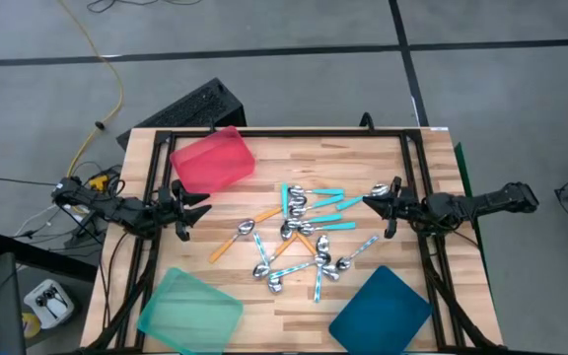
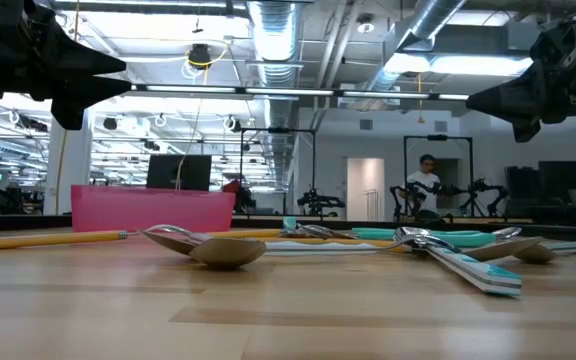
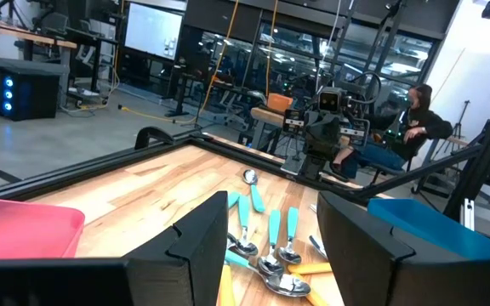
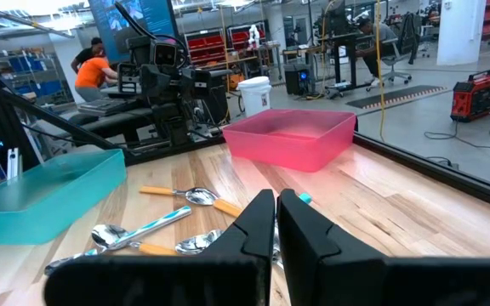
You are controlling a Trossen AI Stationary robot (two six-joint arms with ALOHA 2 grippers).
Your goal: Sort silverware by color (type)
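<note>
Spoons [image 1: 304, 237] lay in a loose heap at mid-desk [image 1: 363, 163], bowls of shiny metal, handles orange, turquoise or pale blue patterned. Several turquoise ones fanned toward the right side, close by the right tool [image 1: 371, 203]. One orange spoon [image 1: 233, 241] lay apart on the heap's left, slanted, bowl up toward the middle. A few patterned ones crossed each other at the near edge of the heap, close to the blue tray [image 1: 381, 312].

Red tray [image 1: 212, 159] sat at the far left of the desk, green tray [image 1: 190, 310] at the near left corner, blue tray at the near right; none seen to hold a spoon.

Left tool [image 1: 197, 206] hung above the desk to the left of the heap, fingers [image 3: 202, 246] partly open, nothing between them; pointed toward the spoons. Right tool hung opposite, at the heap's right edge, fingers [image 4: 258, 225] pressed nearly together, empty. Both clear of the wood in the low view, high at the upper corners.

Beyond the desk, seated people at workstations, one in an orange top [image 4: 90, 72]
</note>
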